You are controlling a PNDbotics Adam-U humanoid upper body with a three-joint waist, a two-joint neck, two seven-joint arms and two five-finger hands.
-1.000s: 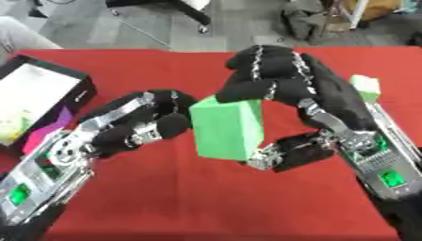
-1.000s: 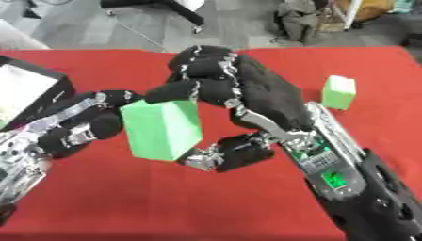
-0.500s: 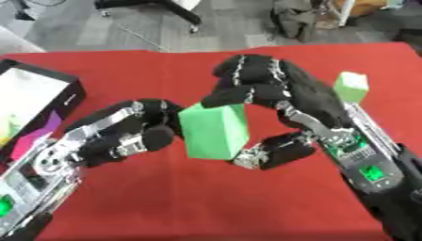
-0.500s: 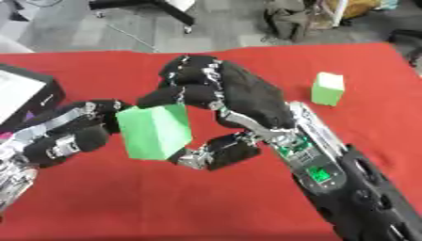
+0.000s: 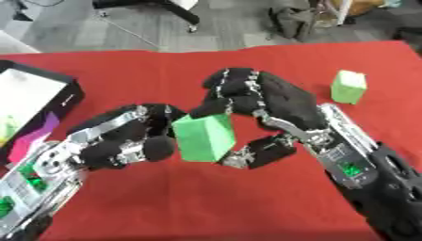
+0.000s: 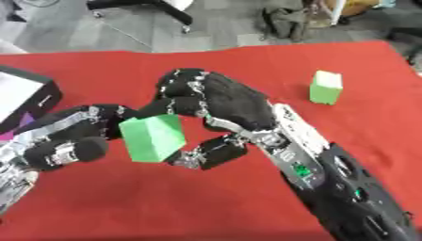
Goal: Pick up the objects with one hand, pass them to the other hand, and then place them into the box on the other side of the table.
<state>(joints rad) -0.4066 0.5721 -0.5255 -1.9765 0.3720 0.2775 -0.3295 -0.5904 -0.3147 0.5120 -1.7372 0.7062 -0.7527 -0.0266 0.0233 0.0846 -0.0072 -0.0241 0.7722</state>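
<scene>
A green block (image 5: pixel 203 137) is held above the red table (image 5: pixel 165 197) between my two hands. My right hand (image 5: pixel 268 101) curls over it from above, fingers on its top edge and thumb (image 5: pixel 257 153) under its right side. My left hand (image 5: pixel 124 139) touches the block's left face with curled fingers, the thumb still short of it. A second green block (image 5: pixel 349 86) stands on the table at the far right. The open black box (image 5: pixel 33 110) lies at the left edge.
Inside the box show white, pink and yellow-green things (image 5: pixel 25 136). Beyond the table's far edge is grey floor with a chair base (image 5: pixel 148 9) and a bag (image 5: pixel 288 21).
The whole picture has shifted, so the camera moved. The held block has tilted somewhat, and my left hand has closed in against its left face.
</scene>
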